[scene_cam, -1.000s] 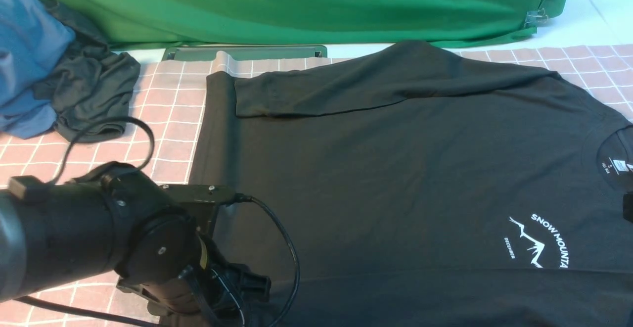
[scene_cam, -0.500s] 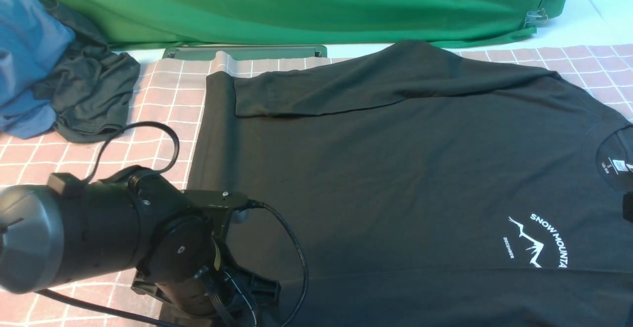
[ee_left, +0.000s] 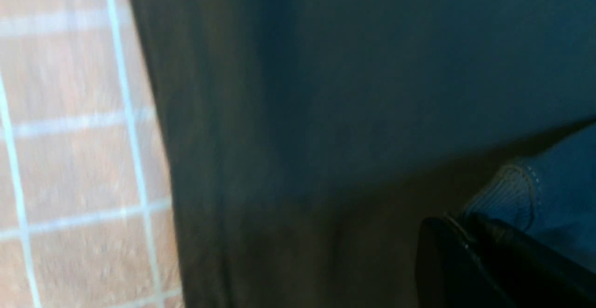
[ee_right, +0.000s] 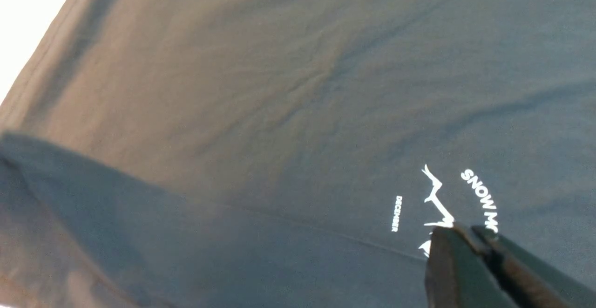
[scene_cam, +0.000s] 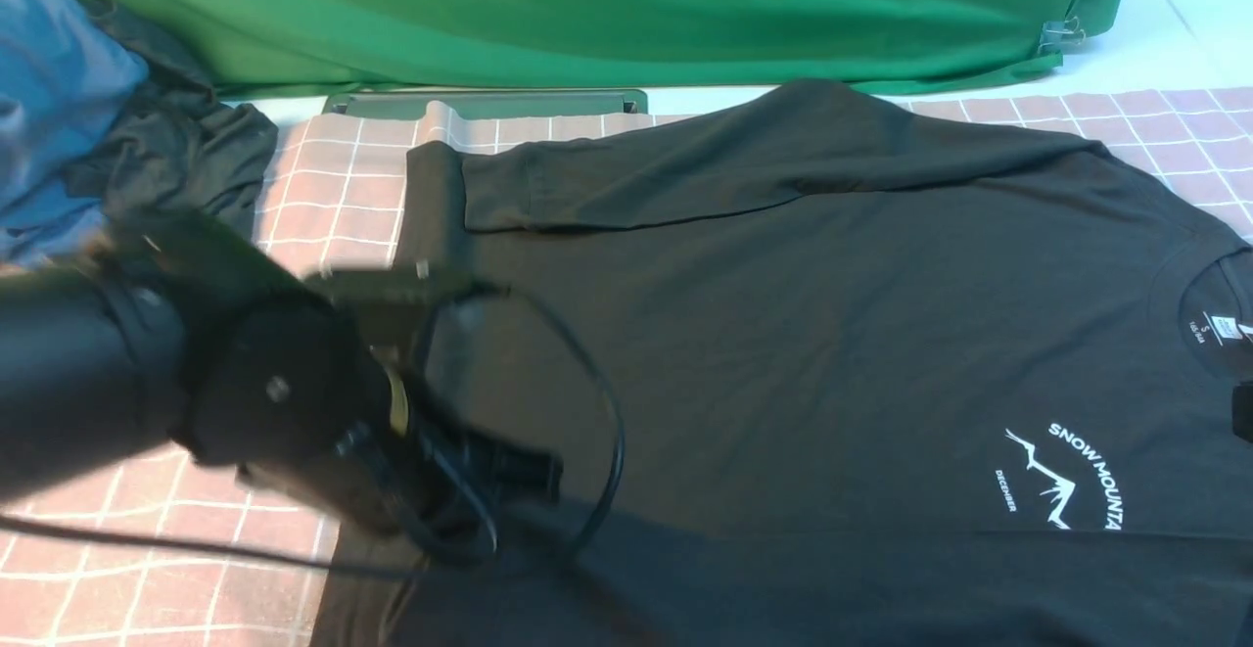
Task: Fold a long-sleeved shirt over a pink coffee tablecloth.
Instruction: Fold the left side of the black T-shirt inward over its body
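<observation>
Long-sleeved shirt (scene_cam: 803, 334), large, black, soft knit, spread chest-up over a wide dusty-pink tablecloth (scene_cam: 333, 197) with a thin white grid on the counter; far sleeve already folded across the body. Plain green cloth (scene_cam: 587, 11) draped behind. Crumpled blue garment (scene_cam: 49, 118) and smaller dark grey garment (scene_cam: 186, 158) heaped at far left, apart from the shirt.

Just changed: left hand (ee_left: 458, 224), spread wide a second ago down by the near hem, now pressed together and pinching a ribbed edge of the shirt, probably the near sleeve's cuff. Arm risen and motion-blurred, near fabric tenting up after it. Likely meaning: grasp made, second sleeve fold beginning.

Right hand (ee_right: 468, 232) pressed together high over the small white mountain logo (scene_cam: 1062, 476); impossible to tell whether any cloth is caught between.

Hard to read: left fingertips smeared in the front view; right arm almost wholly out of frame; end of the lettering hidden under a fold; white neck label (scene_cam: 1219, 326) clipped at the right edge; near hem cut off below.
</observation>
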Controlling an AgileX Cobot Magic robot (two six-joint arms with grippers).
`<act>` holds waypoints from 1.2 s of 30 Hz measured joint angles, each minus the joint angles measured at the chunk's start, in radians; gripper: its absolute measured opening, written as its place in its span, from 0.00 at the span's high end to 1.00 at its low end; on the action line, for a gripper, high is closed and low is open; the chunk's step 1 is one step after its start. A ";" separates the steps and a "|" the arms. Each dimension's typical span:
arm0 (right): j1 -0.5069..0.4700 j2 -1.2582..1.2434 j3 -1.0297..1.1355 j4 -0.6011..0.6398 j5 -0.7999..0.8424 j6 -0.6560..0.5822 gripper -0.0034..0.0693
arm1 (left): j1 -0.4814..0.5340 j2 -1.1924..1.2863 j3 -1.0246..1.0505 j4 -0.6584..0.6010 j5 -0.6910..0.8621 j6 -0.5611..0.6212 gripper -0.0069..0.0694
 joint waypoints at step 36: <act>0.000 0.000 0.000 0.000 0.000 -0.001 0.86 | 0.277 0.309 -0.286 0.142 -0.271 0.129 0.85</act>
